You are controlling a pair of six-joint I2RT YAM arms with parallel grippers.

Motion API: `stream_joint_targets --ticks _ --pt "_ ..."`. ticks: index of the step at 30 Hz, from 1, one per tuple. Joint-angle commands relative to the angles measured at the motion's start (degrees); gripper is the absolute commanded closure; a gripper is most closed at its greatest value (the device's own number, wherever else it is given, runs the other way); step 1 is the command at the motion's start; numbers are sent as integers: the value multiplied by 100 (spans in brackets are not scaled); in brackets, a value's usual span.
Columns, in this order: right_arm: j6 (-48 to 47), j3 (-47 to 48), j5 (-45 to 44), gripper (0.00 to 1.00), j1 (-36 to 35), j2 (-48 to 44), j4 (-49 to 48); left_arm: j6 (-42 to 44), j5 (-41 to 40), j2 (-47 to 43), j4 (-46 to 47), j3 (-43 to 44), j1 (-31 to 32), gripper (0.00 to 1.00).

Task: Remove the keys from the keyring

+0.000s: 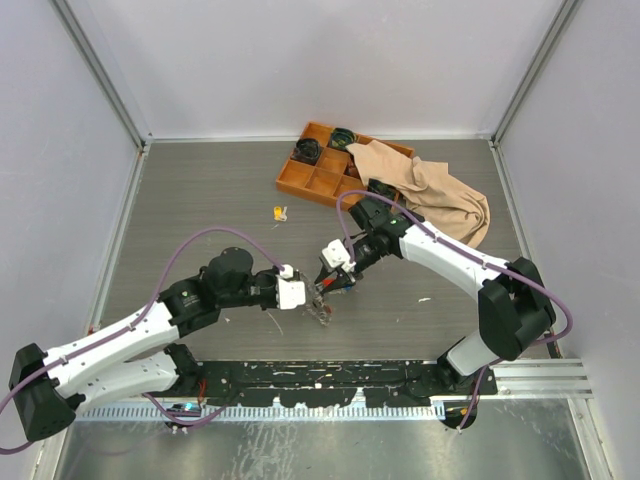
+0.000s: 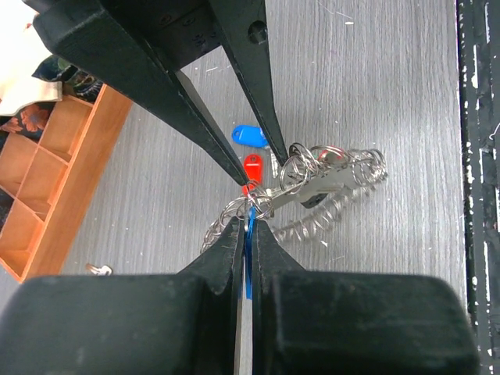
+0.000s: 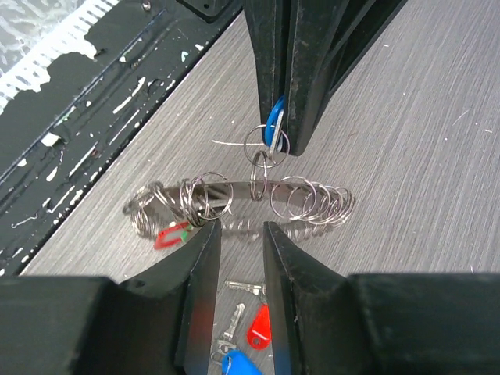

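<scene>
Robot lab test cell. Blank white walls (image 1: 300, 60) box me in, with aluminium frame posts (image 1: 100, 70) at the corners. My left arm (image 1: 110, 350) and right arm (image 1: 450, 260) bolted to chipped black mounting rail (image 1: 320, 375) at edge of grey wood-grain table (image 1: 200, 190). Purple cables (image 1: 215, 230) loop along both arms. White slotted strip (image 1: 130, 408) runs in front of rail.

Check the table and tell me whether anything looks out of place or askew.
Yes. A beige cloth lies crumpled over the right end of the orange tray, covering some compartments and spilling onto the table. A small yellow item also lies alone in front of the tray, apart from everything else.
</scene>
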State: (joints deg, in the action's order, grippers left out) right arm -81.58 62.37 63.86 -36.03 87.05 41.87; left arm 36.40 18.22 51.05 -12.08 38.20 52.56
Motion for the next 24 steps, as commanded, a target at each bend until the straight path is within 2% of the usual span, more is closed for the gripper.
stream_joint_targets --ticks 1,10,15,18,24 --pt "537 279 348 66 4 -166 -178 -322 2 -7 456 325 34 100" --pt "1702 663 -129 65 439 -450 -477 -1605 -374 46 161 692 36 100" --pt "2336 1135 -171 63 757 -658 -123 -2343 -693 153 -143 1029 37 100" --pt "2555 1515 229 61 911 -821 432 -2877 -1129 509 -829 1575 34 100" --pt "2586 1370 906 61 930 -1023 830 -3570 -1444 1069 -1655 2247 22 100"
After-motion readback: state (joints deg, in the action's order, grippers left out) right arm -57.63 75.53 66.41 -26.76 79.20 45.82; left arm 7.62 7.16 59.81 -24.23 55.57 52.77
